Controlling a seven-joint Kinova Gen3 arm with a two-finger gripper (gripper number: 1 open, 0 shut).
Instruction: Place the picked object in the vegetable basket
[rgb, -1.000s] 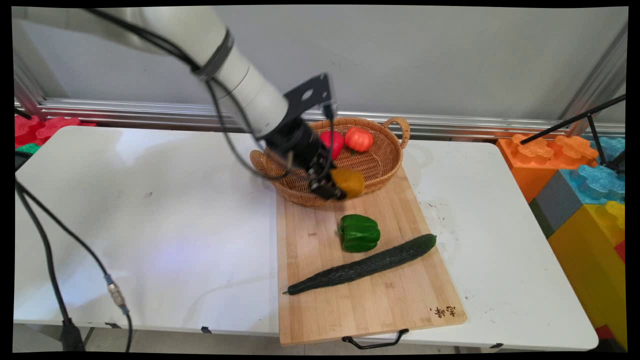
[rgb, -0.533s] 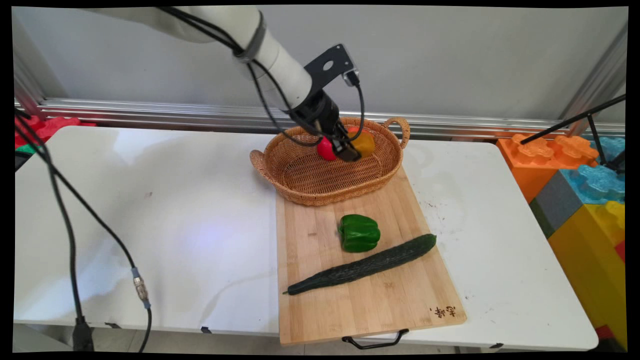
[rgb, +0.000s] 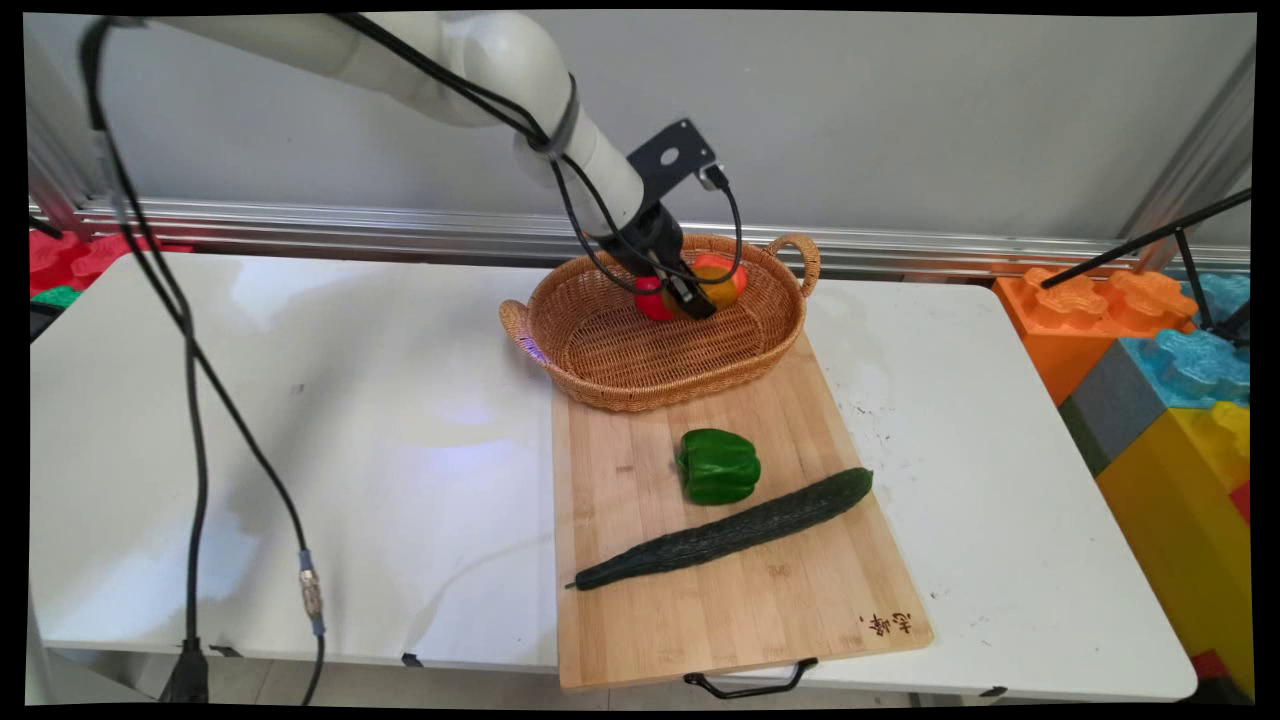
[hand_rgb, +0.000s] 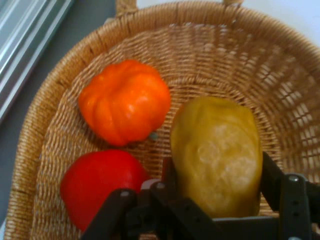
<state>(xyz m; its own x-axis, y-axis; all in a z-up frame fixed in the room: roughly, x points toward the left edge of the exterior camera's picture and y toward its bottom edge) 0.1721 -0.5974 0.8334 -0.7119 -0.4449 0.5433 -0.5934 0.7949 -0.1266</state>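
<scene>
Low in the frame, a pale bamboo cutting board (rgb: 735, 560) with a black wire handle is lying on the smooth white table (rgb: 300, 450). A long, bumpy dark-green cucumber (rgb: 722, 530) is stretching diagonally across it, and just above sits a glossy, lobed green bell pepper (rgb: 718, 466). Above centre, an oval woven wicker basket (rgb: 600, 350) with looped handles is overlapping the board's far end. Inside its upper right part, the black gripper (rgb: 692, 296) is clamping a dull, waxy yellow pepper (hand_rgb: 217, 155), one finger pressing each side. Beside it, a shiny red pepper (hand_rgb: 100, 187) is lying at lower left of the hand view, with a ribbed orange tomato (hand_rgb: 124, 102) above it. Blocky plastic bricks (rgb: 1160, 370) are standing at the right edge.
</scene>
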